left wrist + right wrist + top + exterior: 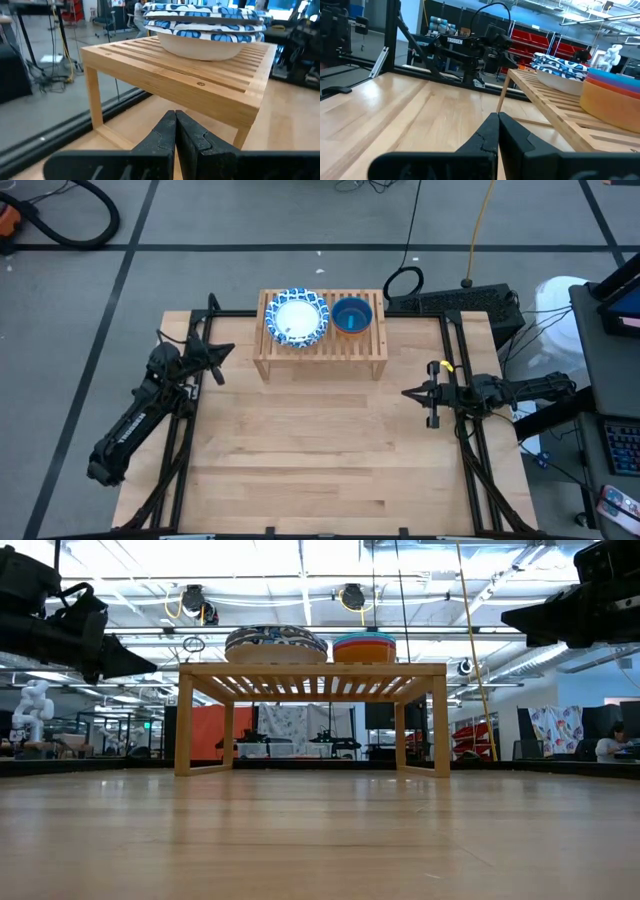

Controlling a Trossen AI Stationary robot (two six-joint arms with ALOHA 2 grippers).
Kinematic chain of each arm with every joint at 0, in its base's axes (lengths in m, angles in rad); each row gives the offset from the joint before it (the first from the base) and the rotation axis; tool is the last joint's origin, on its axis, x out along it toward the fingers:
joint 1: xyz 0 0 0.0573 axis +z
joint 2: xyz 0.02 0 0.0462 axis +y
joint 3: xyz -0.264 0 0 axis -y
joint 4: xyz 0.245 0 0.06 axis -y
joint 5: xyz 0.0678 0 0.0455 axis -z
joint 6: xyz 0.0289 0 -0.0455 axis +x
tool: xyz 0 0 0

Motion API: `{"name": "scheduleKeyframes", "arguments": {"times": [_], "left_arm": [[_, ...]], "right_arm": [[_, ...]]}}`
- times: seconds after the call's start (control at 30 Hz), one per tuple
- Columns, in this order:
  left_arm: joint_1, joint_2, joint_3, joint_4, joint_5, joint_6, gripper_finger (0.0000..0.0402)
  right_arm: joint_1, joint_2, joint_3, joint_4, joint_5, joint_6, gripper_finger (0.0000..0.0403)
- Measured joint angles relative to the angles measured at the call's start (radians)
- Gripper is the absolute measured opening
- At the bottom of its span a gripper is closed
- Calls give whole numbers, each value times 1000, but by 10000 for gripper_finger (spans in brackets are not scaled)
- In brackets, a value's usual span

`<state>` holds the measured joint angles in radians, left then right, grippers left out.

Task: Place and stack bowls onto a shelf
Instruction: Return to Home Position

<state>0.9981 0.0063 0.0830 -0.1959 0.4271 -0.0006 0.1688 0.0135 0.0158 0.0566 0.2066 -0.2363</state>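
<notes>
Shows left hand (226,349) and right hand (407,393) pinched shut, empty. Finds shelf (320,362) of stacked bowls (297,317) just ahead of left, farther from right.

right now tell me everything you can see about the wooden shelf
The shelf is a low rack of light wood: a slatted top in a flat frame, on square legs joined by a low rail at each end. It stands upright and level on the tabletop, at the middle of its far edge. A stack of patterned bowls and a stack of coloured bowls rest side by side on its top; nothing shows under it.
</notes>
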Motion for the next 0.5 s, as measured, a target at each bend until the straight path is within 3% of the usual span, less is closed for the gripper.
{"name": "scheduleKeyframes", "arguments": {"times": [0.5], "left_arm": [[0,0,0,12,0,-21,8]], "right_arm": [[1,0,-1,7,1,14,0]]}}
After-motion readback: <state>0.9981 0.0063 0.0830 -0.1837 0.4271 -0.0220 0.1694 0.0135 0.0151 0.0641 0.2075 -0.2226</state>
